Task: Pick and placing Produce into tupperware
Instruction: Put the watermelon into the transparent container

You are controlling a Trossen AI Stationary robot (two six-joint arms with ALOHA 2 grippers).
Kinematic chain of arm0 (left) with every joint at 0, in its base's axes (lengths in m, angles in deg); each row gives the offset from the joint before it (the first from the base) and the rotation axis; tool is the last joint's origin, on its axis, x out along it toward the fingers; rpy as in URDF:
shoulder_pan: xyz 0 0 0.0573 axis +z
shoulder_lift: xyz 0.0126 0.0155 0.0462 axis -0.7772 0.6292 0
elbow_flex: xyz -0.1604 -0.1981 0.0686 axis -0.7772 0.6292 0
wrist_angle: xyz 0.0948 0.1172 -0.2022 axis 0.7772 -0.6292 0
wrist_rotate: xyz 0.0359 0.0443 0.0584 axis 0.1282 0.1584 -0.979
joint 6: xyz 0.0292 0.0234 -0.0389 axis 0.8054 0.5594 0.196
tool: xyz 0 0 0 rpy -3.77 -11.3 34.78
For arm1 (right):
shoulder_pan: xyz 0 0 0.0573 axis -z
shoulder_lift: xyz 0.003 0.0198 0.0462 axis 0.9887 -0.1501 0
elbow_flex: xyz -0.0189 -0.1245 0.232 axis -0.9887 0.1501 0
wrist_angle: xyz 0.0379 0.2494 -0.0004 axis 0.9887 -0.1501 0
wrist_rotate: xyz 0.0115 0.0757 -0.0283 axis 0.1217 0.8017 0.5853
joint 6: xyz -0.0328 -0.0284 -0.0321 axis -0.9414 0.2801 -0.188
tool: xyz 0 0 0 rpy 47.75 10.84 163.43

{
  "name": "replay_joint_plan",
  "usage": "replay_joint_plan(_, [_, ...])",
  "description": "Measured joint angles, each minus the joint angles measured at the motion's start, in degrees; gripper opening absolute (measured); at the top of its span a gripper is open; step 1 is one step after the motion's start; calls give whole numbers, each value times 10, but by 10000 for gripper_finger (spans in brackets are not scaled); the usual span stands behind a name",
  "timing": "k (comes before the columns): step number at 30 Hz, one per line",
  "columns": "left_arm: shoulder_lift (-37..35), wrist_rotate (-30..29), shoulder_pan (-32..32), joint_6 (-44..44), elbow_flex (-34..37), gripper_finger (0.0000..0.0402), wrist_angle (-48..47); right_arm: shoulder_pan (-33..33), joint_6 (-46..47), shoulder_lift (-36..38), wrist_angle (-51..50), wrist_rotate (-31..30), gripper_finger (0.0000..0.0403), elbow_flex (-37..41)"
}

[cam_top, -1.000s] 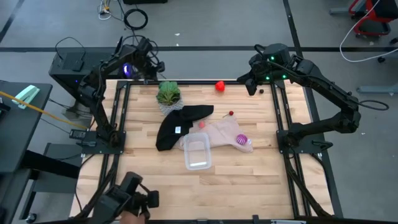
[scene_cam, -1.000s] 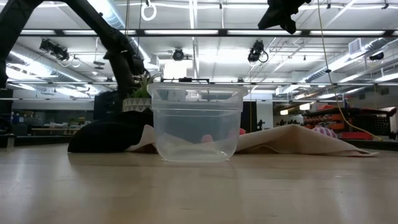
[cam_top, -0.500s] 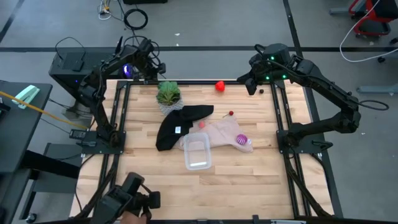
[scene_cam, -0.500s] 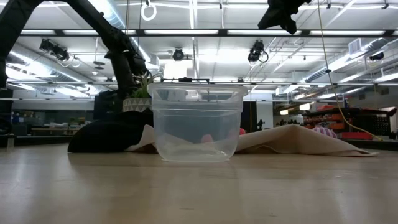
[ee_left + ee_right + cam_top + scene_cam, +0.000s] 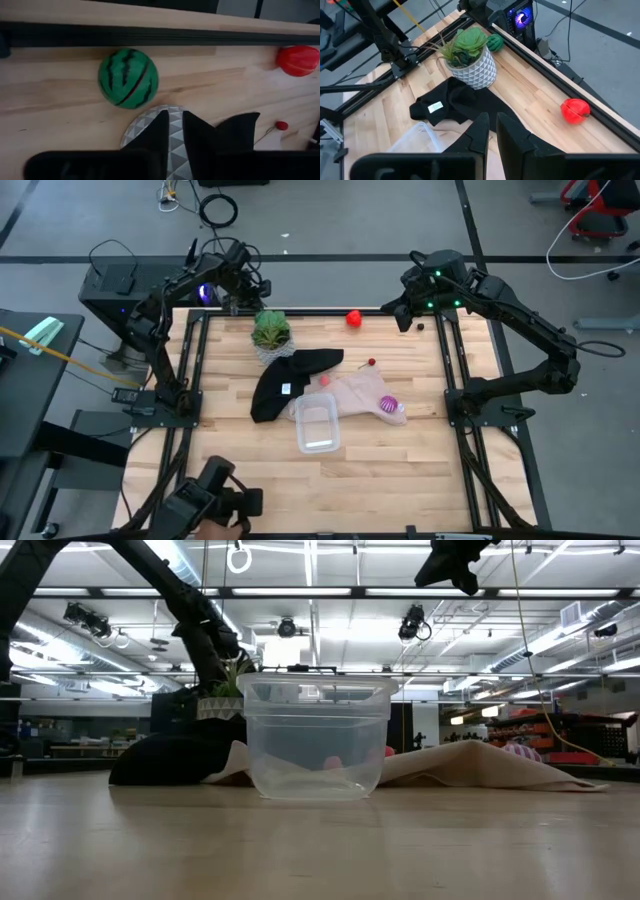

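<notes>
I see a pale wood worktop [image 5: 380, 470] w/ black rail frame, grey floor round it. Clear tupperware [image 5: 317, 426] sits mid-worktop beside black cloth [image 5: 285, 385]; red fruit [image 5: 354, 318] by back rail, watermelon [image 5: 128, 78] behind plant pot [image 5: 472, 69]. Left gripper [image 5: 171, 131] & right gripper [image 5: 490, 131] jaws nearly together, holding nothing

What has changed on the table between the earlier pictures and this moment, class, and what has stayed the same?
Only the left claw moved: it crept slightly toward the potted plant at the table's far edge, nearer the watermelon toy. Nothing was grasped or released. The right claw, the tupperware, the red fruit and both cloths kept their places.
</notes>
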Motion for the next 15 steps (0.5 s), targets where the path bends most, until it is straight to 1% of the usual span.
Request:
replay_joint_plan(9, [0, -3, 3, 22, 0, 176, 12, 0, 20, 0, 0, 1, 42, 0])
replay_joint_plan(12, [0, -6, 3, 37, 0, 199, 13, 0, 28, 0, 0, -6, 43, 0])
replay_joint_plan(15, [0, -14, 4, 52, 0, 212, 8, 0, 28, 0, 0, -10, 45, 0])
